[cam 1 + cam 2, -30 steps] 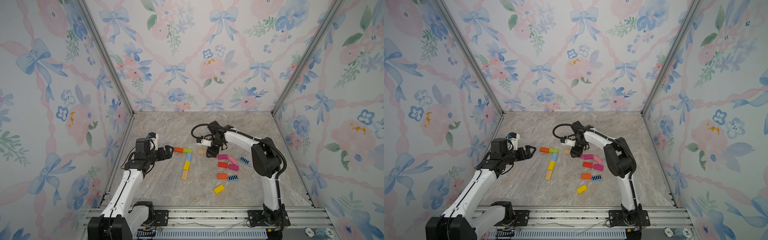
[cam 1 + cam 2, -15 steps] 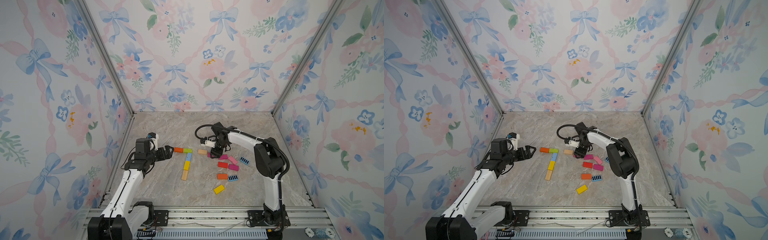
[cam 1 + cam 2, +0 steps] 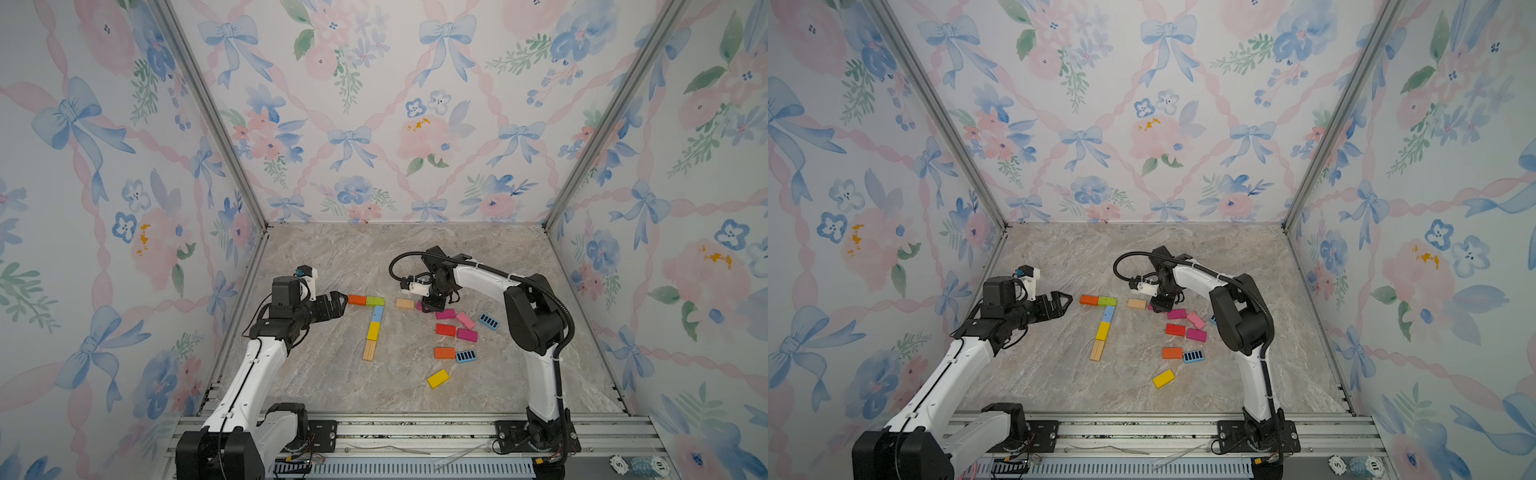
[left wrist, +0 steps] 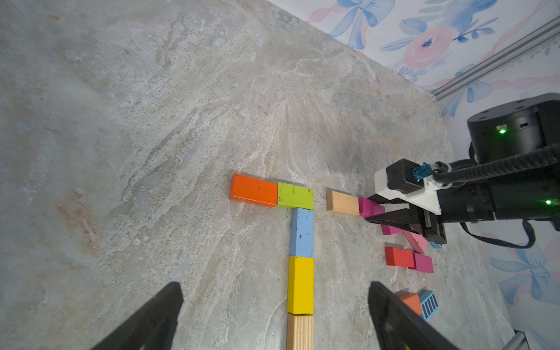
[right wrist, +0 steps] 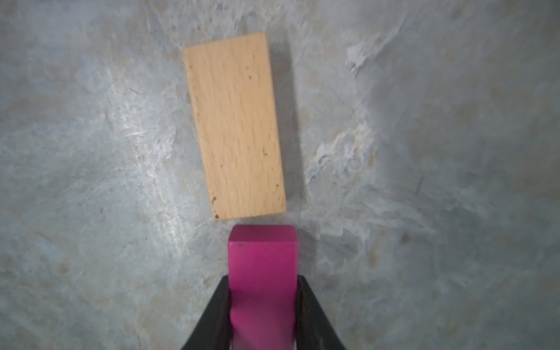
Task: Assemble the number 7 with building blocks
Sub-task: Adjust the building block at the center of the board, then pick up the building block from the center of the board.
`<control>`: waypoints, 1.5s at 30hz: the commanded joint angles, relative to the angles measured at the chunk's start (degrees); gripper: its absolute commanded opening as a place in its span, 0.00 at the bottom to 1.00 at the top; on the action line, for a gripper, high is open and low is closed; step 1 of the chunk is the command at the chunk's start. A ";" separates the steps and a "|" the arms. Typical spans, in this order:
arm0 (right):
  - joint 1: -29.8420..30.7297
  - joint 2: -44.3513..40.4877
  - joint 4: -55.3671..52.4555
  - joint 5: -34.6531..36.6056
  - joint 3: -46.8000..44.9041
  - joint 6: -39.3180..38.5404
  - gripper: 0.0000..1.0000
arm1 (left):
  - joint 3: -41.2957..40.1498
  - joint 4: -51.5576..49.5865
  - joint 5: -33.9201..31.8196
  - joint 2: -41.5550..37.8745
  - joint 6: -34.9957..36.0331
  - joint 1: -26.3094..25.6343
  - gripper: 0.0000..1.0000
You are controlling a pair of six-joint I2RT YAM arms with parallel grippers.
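In both top views the number 7 [image 3: 376,320] lies at frame centre, five blocks end to end; my left gripper [image 3: 341,300] hangs spread left of its bar.

Left wrist: my right gripper [image 4: 373,210] pinches a magenta block [image 4: 366,206] just beside the tan block [image 4: 342,203].

Right wrist: same pinch, tight. I judge this a lining-up with the tan block; next, open and leave it there.

Marbled grey tabletop [image 3: 1142,257], bow-and-flower wallpaper [image 3: 1100,124].

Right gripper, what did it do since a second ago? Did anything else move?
The right gripper edged toward the loose blocks and shut its jaws on a magenta block next to the tan block. The left gripper stayed open by the number 7; the 7 and the other blocks did not move.
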 commanded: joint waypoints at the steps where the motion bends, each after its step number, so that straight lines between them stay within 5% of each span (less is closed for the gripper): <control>1: 0.73 1.83 -0.28 0.99 -0.32 -1.81 0.29 | -0.55 0.64 0.35 0.40 0.84 -0.24 0.98; 20: 1.78 5.10 -3.24 0.99 3.08 -5.05 0.30 | -0.51 0.60 0.18 0.41 0.85 -0.24 0.98; 27: 1.51 2.94 -0.37 1.04 1.42 -3.73 0.65 | -0.51 0.60 0.19 0.52 0.84 -0.24 0.98; 35: 0.91 -10.46 9.50 -0.75 -5.14 1.80 0.97 | -0.51 0.60 0.40 0.16 0.84 -0.24 0.98; 40: -0.36 -24.55 23.76 3.60 -14.27 14.91 0.97 | -0.53 0.60 0.43 -0.34 0.80 -0.24 0.98; 44: -6.97 -32.43 31.04 8.31 -19.33 47.17 0.97 | -0.39 0.68 0.85 -0.17 0.76 -0.24 0.98; 45: -9.38 -32.48 28.49 4.12 -18.32 52.02 0.97 | -0.34 0.67 0.95 -0.07 0.82 -0.24 0.98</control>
